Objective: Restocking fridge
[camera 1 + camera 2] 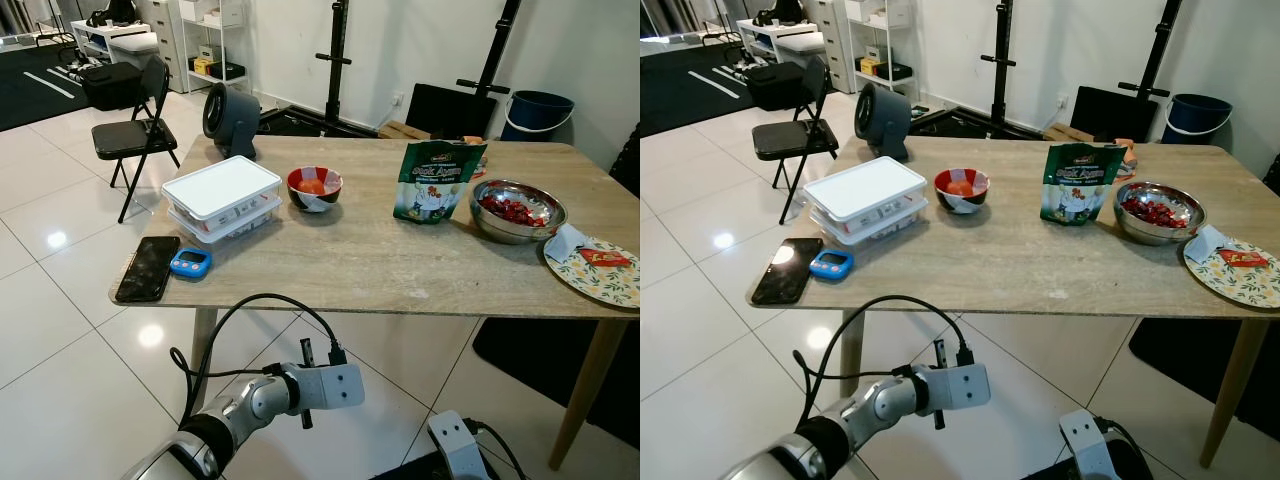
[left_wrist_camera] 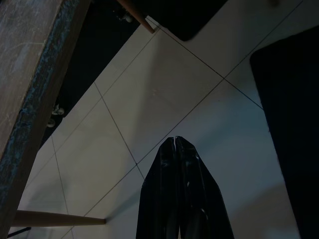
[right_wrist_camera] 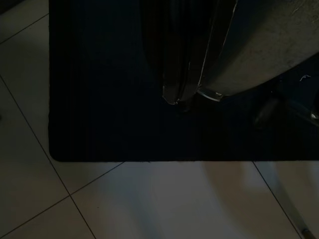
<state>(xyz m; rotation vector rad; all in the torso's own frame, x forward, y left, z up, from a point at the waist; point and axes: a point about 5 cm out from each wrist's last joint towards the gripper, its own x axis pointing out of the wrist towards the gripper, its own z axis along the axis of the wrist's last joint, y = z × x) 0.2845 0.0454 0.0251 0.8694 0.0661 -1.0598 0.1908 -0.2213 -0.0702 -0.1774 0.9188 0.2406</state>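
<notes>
A wooden table (image 1: pixel 380 270) stands before me with food on it. Two stacked white lidded boxes (image 1: pixel 222 197) sit at its left, beside a bowl of orange pieces (image 1: pixel 314 188). A green snack bag (image 1: pixel 438 180) stands upright in the middle, and a steel bowl of red fruit (image 1: pixel 517 210) is to its right. Below the table's front edge hangs my left arm (image 1: pixel 300 390); its gripper (image 2: pixel 175 140) is shut and empty over the floor tiles. My right arm (image 1: pixel 455 445) hangs low at the right, its gripper (image 3: pixel 178 102) shut over a dark mat.
A black phone (image 1: pixel 148 268) and a blue timer (image 1: pixel 190 263) lie at the table's near left corner. A floral plate (image 1: pixel 600 270) sits at the right edge, a grey fan (image 1: pixel 228 118) at the back left. A folding chair (image 1: pixel 135 135) and a blue bucket (image 1: pixel 538 112) stand beyond.
</notes>
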